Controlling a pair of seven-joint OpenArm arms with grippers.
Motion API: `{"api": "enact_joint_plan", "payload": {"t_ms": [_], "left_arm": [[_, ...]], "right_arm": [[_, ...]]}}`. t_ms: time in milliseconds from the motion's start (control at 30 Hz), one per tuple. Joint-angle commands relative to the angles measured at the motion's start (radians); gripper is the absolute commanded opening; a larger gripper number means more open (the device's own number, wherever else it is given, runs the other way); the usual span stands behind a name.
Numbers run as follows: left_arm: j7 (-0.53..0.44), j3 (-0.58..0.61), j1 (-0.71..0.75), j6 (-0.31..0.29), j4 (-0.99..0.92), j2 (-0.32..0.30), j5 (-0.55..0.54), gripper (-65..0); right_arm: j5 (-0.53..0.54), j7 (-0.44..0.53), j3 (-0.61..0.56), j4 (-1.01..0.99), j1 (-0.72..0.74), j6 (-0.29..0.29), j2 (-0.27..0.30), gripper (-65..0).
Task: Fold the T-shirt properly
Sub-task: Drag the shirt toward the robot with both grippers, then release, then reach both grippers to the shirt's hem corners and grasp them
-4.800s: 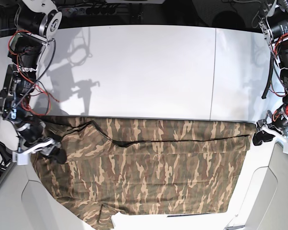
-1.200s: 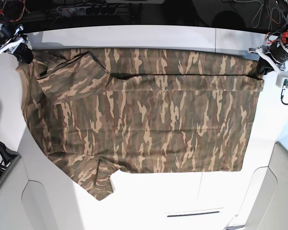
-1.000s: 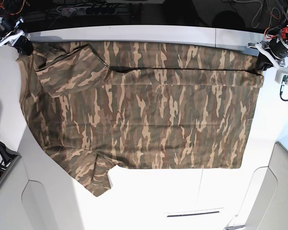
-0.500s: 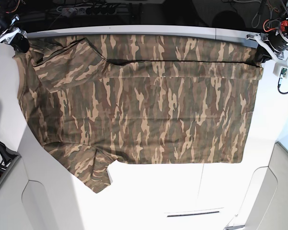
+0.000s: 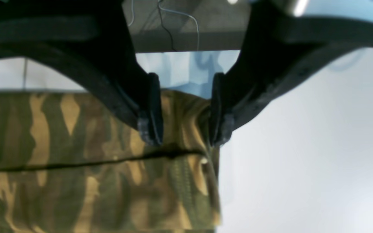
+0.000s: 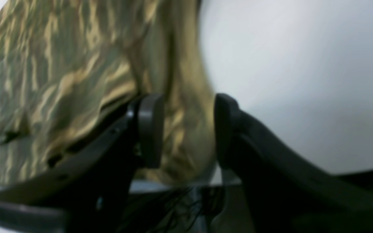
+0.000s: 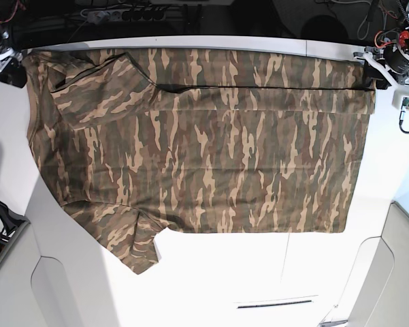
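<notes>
Both black hands, left (image 5: 183, 129) and right (image 6: 183, 129), are open at the soft camouflage T-shirt's (image 7: 204, 150) far corners.

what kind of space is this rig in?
Likely a robotics lab bench: white table, loose cables hanging behind it, and two arms' pincers, left pincer and right pincer, open over a camouflage T-shirt.
</notes>
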Motion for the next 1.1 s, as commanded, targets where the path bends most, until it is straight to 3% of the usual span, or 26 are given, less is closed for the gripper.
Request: {"api": "enact_joint_plan", "payload": {"t_ms": [0, 133, 300, 467, 533, 667, 867, 1067], "left_arm": [[-0.014, -0.013, 0.000, 0.015, 0.017, -0.017, -0.002, -38.5], [-0.026, -0.070, 0.000, 0.067, 0.017, -0.016, -0.002, -38.5], [-0.029, -0.200, -0.021, 0.081, 0.017, -0.017, -0.011, -37.8], [-0.029, -0.307, -0.084, 0.003, 0.017, -0.017, -0.113, -37.8], [-0.029, -0.316, -0.120, -0.027, 0.017, -0.023, -0.138, -33.6], [-0.034, -0.285, -0.190, -0.027, 0.013, -0.055, -0.152, -24.4], [-0.056, -0.159, -0.355, -0.026, -0.097, -0.126, -0.133, -24.2], [-0.114, 0.002, -0.573, -0.027, -0.357, -0.180, -0.084, -24.2]], "right_arm": [[0.005, 0.023, 0.018, 0.018, 0.019, 0.003, 0.027, -39.7], [-0.027, 0.029, 0.019, 0.018, 0.085, 0.001, 0.066, -39.7], [-0.079, 0.043, 0.019, 0.018, 0.183, -0.021, 0.099, -39.7], [-0.116, 0.057, 0.009, -0.001, 0.283, -0.023, 0.104, -39.7], [-0.122, 0.066, -0.006, -0.028, 0.318, -0.023, 0.104, -39.7], [-0.150, 0.097, -0.050, -0.122, 0.400, -0.023, 0.104, -39.7], [-0.226, 0.153, -0.135, -0.305, 0.563, -0.023, 0.104, -39.4], [-0.306, 0.232, -0.225, -0.489, 0.709, -0.023, 0.104, -30.2]]}}
